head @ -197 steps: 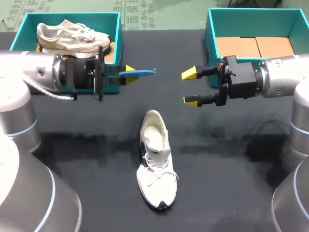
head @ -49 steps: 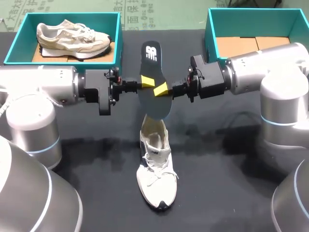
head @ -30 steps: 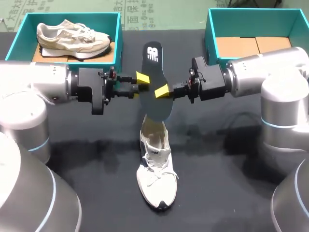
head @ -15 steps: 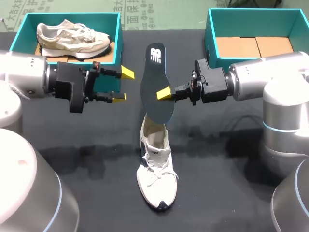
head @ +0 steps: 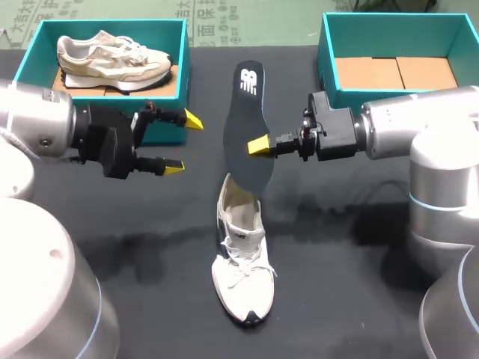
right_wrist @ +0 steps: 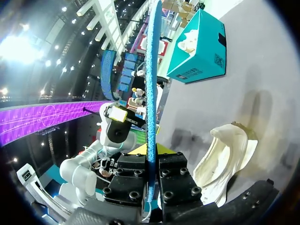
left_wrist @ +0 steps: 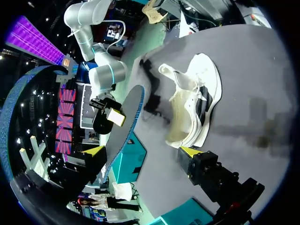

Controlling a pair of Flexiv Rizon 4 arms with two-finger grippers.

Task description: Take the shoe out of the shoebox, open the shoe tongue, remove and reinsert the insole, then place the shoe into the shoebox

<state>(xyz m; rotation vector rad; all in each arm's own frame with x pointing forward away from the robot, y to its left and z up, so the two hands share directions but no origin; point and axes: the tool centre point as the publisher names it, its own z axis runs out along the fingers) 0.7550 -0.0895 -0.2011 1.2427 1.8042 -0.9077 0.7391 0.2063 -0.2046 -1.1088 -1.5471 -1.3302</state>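
A dark insole point(head: 247, 126) hangs upright in the air above the heel of the white shoe point(head: 241, 254), which lies on the black table. My right gripper point(head: 257, 145) is shut on the insole's edge. In the right wrist view the insole point(right_wrist: 150, 84) stands edge-on, clamped between the fingers of that gripper point(right_wrist: 151, 154), with the shoe point(right_wrist: 225, 154) below. My left gripper point(head: 183, 143) is open and holds nothing, well to the left of the insole. In the left wrist view, the insole point(left_wrist: 123, 129) and the shoe point(left_wrist: 193, 105) lie ahead of that gripper point(left_wrist: 143, 151).
A teal shoebox point(head: 179, 71) at the back left holds a beige sneaker point(head: 112, 54). A second teal shoebox point(head: 326, 56) at the back right shows only its cardboard floor. Black tabletop surrounds the white shoe.
My left gripper let go of the insole, opened wide and drew back to the left. The right gripper closed on the insole and took it over.
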